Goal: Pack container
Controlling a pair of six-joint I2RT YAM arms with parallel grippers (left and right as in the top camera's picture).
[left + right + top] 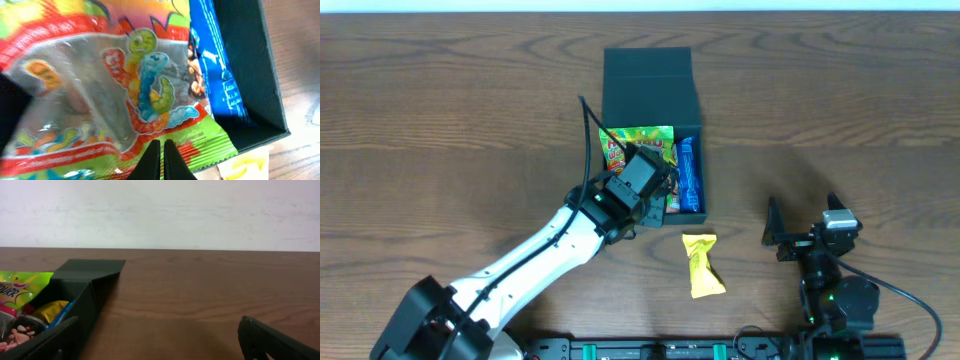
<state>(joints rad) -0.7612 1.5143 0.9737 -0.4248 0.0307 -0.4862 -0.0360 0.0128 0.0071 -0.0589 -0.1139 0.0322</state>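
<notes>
Container (pixel 648 85): probably light, stiff cardboard; best gripped at wall rim. Left hand (pixel 162 155) narrow over gummy packet (pixel 125 100); right hand (pixel 803 215) wide.

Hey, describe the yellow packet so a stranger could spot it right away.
Find the dark box in the middle of the table. Just outside its near right corner lies the yellow packet, alone on the wood. It is the only snack outside the box.

A yellow packet (pixel 703 265) lies on the wood-grain table (pixel 440 120), apart from a green gummy bag (pixel 638 138) and blue packet (pixel 689 178).
</notes>
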